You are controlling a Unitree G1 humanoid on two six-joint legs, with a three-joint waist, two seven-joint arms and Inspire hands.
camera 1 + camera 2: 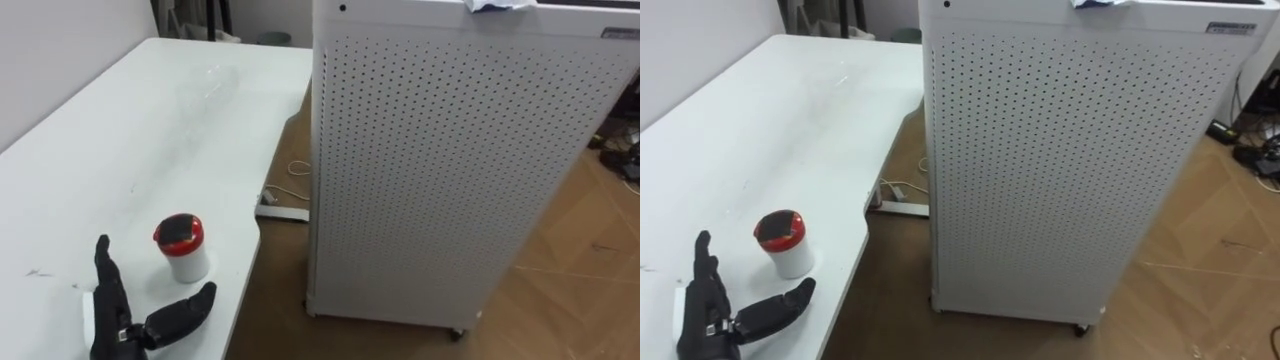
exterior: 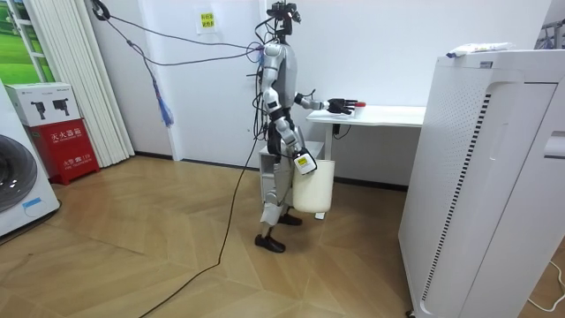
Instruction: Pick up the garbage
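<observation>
A small white cup with a red lid [image 1: 182, 247] stands near the front edge of the white table [image 1: 90, 160]. My left hand [image 1: 112, 302] hovers just in front of it and to its left, open, fingers straight and thumb spread toward the cup, not touching it. A clear plastic bottle [image 1: 207, 85] lies farther back on the table. In the room view I stand at the table's end, left hand [image 2: 342, 106] stretched over it, while my right hand [image 2: 303, 161] hangs at my hip, shut on a white bin [image 2: 314, 185].
A tall white perforated cabinet [image 1: 450, 170] stands on the wooden floor right of the table, with a narrow gap between them. Crumpled white and blue stuff [image 1: 497, 5] lies on its top. The white foot of the table's leg stands on the floor under the table's edge.
</observation>
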